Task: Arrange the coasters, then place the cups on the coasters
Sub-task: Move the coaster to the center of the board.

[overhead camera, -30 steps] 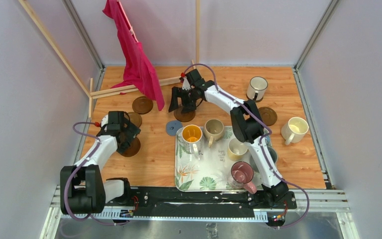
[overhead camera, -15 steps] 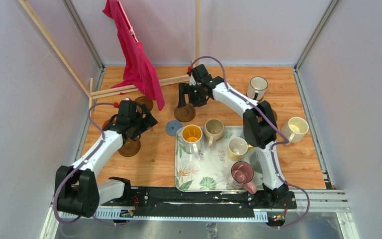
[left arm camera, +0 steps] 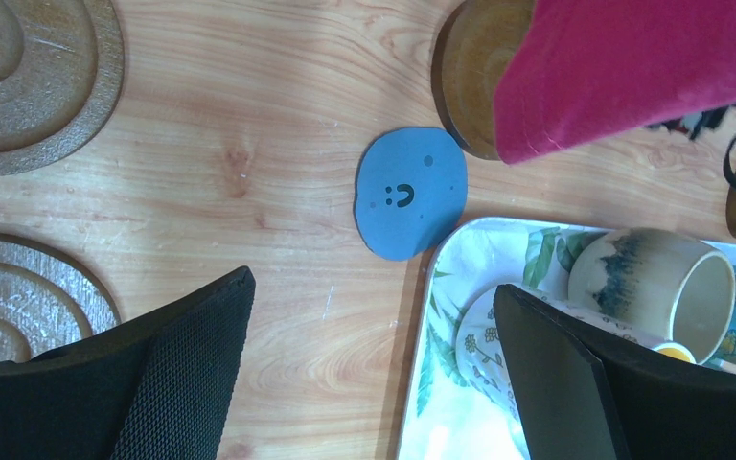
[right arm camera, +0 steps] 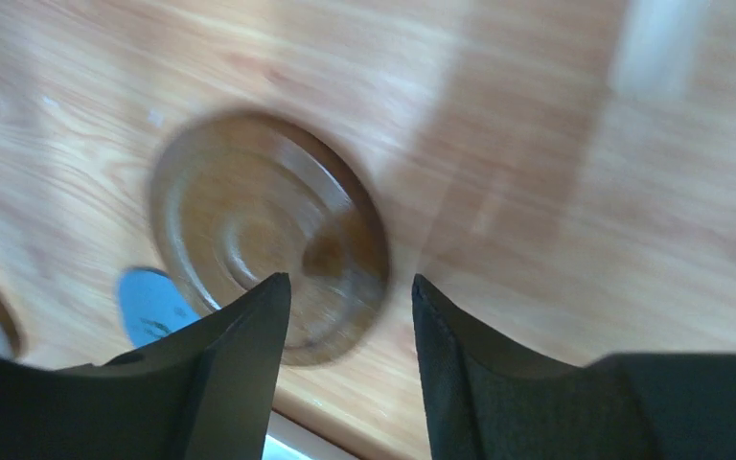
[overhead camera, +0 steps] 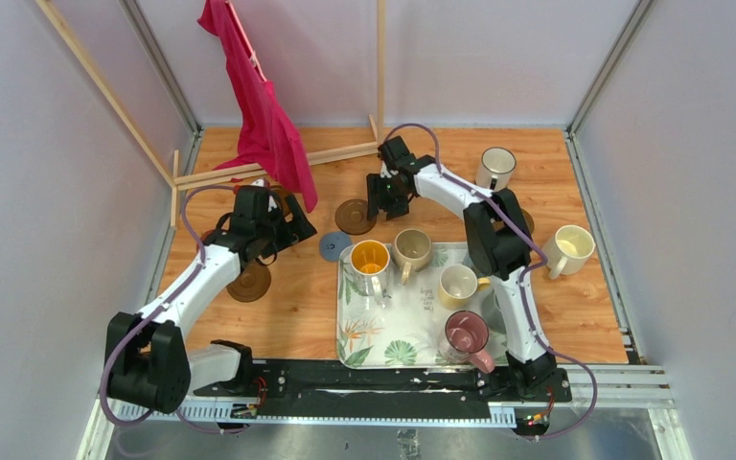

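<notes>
Red cloth (overhead camera: 264,115), wooden sticks (overhead camera: 240,171), leaf-patterned tray (overhead camera: 383,335)

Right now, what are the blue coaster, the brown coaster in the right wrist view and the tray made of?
Blue coaster: thin, matte, wavy edge, printed smiley; probably foam or felt, unsure.
Brown coaster: looks like wood, with turned concentric rings and a slight varnish sheen.
Tray: glossy white with printed leaves, rounded raised lip; likely melamine or plastic, possibly enamelled metal.
</notes>
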{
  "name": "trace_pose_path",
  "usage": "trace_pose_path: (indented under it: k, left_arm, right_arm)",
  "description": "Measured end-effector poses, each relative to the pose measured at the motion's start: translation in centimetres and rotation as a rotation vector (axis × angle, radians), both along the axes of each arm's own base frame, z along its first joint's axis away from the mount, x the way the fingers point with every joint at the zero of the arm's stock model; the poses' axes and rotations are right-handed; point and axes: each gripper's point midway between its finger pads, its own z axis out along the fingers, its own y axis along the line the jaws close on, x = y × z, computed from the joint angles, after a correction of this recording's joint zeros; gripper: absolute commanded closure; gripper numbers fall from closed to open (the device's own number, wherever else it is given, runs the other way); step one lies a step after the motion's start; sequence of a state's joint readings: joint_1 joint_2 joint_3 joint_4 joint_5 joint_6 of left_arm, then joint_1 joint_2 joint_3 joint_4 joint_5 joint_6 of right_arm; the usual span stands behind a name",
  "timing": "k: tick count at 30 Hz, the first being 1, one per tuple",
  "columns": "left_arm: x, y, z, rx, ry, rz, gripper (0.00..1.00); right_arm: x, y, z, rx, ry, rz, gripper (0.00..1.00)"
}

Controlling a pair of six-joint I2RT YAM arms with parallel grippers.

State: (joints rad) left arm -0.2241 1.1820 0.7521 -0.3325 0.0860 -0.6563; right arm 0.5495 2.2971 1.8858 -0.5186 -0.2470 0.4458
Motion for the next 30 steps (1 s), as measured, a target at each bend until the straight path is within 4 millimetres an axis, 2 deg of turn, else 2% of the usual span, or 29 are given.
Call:
trace_pose_path:
  k: [4, 10, 16, 18, 20, 23, 30]
  left_arm:
    - [-0.4, 0.2, 0.6, 0.010, -0.018, -0.012, 0.00]
    - [-0.8, 0.8, 1.5, 0.033, -0.041, 0.001, 0.00]
    - [-1.0, 0.9, 0.9, 0.037, -0.017, 0.008, 0.00]
    - [-0.7, 0.7, 0.5, 0.031, -0.001, 0.013, 0.00]
    - [0.2, 0.4, -0.1, 0.017, 0.015, 0.024, 0.00]
    - [2.7, -0.3, -1.1, -0.004, 0.026, 0.048, 0.00]
    - [10.5, -1.5, -3.6, -0.030, 0.027, 0.115, 0.00]
  right_arm:
    - [1.8, 2.2, -0.2, 0.068, -0.008, -0.004, 0.51]
    - [3.2, 6.2, 0.1, 0.174, -0.020, 0.001, 0.53]
    - [4.7, 10.4, 0.5, 0.282, -0.044, 0.000, 0.53]
    - [5.3, 11.4, 0.6, 0.319, -0.052, 0.005, 0.50]
    - [5.7, 12.1, 0.9, 0.350, -0.056, 0.008, 0.44]
    - [5.5, 12.1, 1.2, 0.355, -0.059, 0.015, 0.35]
    - [2.4, 8.7, 1.9, 0.246, -0.036, 0.030, 0.21]
